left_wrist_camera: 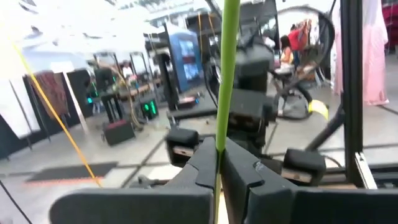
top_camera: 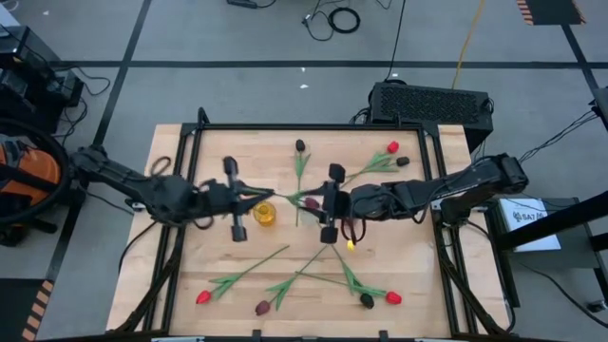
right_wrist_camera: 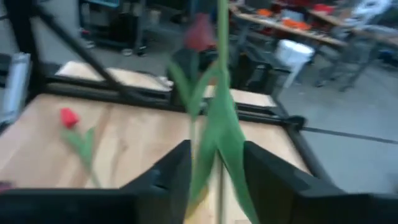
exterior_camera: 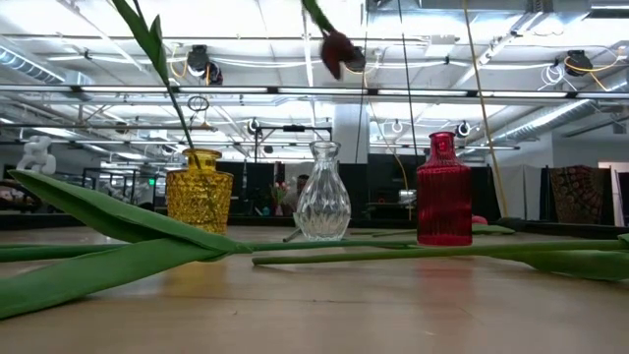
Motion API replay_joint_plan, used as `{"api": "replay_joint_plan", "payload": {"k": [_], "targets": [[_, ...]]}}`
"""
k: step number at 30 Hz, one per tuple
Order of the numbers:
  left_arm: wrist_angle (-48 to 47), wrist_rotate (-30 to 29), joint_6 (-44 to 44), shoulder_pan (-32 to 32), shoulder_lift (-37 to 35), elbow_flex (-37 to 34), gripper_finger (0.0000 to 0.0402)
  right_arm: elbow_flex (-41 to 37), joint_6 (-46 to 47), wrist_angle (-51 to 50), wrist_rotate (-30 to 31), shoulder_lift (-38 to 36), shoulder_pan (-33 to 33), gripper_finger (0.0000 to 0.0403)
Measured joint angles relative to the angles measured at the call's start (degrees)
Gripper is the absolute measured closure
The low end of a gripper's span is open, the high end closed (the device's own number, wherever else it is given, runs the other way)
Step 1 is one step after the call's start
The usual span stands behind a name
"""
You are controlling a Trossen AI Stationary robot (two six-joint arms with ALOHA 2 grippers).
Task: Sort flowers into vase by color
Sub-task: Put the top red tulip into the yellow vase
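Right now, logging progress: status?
Left gripper shut on green stem. Right gripper around maroon tulip, grip unclear. Yellow vase is empty.

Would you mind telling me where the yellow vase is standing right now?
The yellow vase stands near the table's middle in the high view, just off the left gripper. In the low view it is leftmost, beside the clear vase.
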Motion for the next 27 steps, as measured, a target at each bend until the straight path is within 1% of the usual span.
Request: {"api": "replay_joint_plan", "payload": {"k": [2,4,8,10,12,15,18,19,23,26,27], "targets": [[-0.70,-0.04,2.00,-0.02,-2.70,0.00,0.0393,-0.04,0.11,-0.23,2.30,-1.15,0.29,0.0226],[-1.05,-0.15,3.70,0.00,-5.73,0.00,0.0394,-0.02,1.19,0.18,2.01,-2.54,0.64,0.0205],[-0.13,0.02,6.87,0.00,-10.43,0.00,0.0394,0.00,4.78,1.62,-4.80,-3.34,1.56,0.0177],[0.72,2.45,7.56,0.07,-11.60,0.00,0.0395,0.00,6.10,6.74,-7.96,-1.86,1.63,0.0172],[2.34,5.97,7.69,0.04,-11.93,0.00,0.0395,0.00,6.17,14.94,-10.43,1.05,1.54,0.0170],[5.78,9.98,7.97,0.01,-11.27,0.00,0.0396,0.01,3.84,29.63,-14.08,7.85,1.48,0.0173],[11.81,10.54,9.87,0.04,-10.13,-0.57,0.0396,-0.07,1.15,46.86,-15.83,14.92,1.36,0.0180],[14.74,10.54,10.99,0.04,-9.65,-0.93,0.0396,-0.07,0.53,53.97,-16.15,17.14,1.23,0.0182],[23.27,11.89,16.53,0.04,-7.29,-1.40,0.0396,-0.04,0.18,79.20,-17.22,24.79,0.20,0.0190],[24.81,14.73,21.76,0.07,-5.39,-1.42,0.0396,-0.04,2.38,91.17,-17.30,28.60,-0.61,0.0195],[24.97,15.32,23.10,0.10,-4.81,-1.42,0.0396,-0.04,3.71,91.16,-17.43,29.01,-1.02,0.0196]]}}
